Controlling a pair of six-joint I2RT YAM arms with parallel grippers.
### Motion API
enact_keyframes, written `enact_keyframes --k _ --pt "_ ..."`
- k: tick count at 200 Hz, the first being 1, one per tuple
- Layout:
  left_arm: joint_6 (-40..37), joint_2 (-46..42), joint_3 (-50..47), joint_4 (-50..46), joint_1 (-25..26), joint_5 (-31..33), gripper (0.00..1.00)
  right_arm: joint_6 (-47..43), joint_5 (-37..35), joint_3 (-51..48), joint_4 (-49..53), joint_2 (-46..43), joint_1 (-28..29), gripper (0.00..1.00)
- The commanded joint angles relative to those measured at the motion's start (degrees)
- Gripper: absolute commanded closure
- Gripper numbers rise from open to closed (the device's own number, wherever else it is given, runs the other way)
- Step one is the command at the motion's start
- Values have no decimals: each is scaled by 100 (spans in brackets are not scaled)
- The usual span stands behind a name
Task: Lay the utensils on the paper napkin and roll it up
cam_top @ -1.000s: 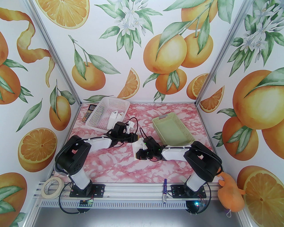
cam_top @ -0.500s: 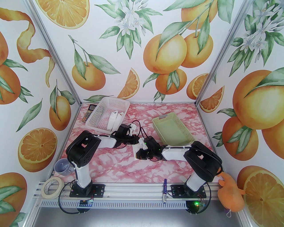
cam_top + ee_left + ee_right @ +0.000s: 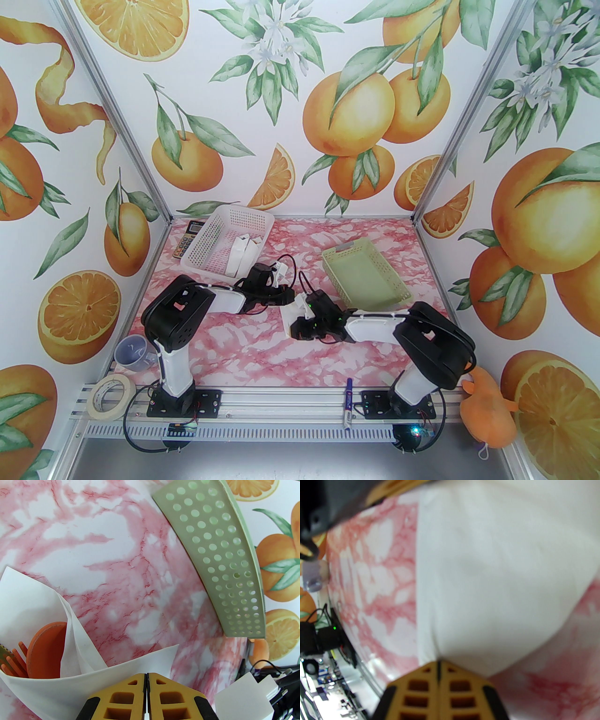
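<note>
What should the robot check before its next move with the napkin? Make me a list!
1. Does the left gripper pinch the napkin: ok, shut on its edge.
2. Does the right gripper pinch it: ok, shut too.
3. Are the utensils inside the fold: ok, orange heads show.
4. Handles tucked in: cannot tell, hidden.
5. Rolled tight: not ok, loose and open.
6. Is the green basket apart: ok.
</note>
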State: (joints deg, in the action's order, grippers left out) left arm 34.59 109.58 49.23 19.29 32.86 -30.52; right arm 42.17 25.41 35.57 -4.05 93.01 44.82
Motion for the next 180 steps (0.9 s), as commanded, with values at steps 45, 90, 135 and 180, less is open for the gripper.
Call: enact_keyframes --k 45,90,135,180 --pt "-8 143 -200 -39 -52 145 88 107 125 -261 577 -839 -222 88" --pt "-5 98 -187 -47 -36 146 88 29 91 -101 362 -1012 -624 87" --pt "-20 107 -164 -74 -17 139 88 308 212 119 -465 -291 -626 90" --pt "-31 72 -151 -101 -8 141 88 242 -35 403 -595 166 -633 91"
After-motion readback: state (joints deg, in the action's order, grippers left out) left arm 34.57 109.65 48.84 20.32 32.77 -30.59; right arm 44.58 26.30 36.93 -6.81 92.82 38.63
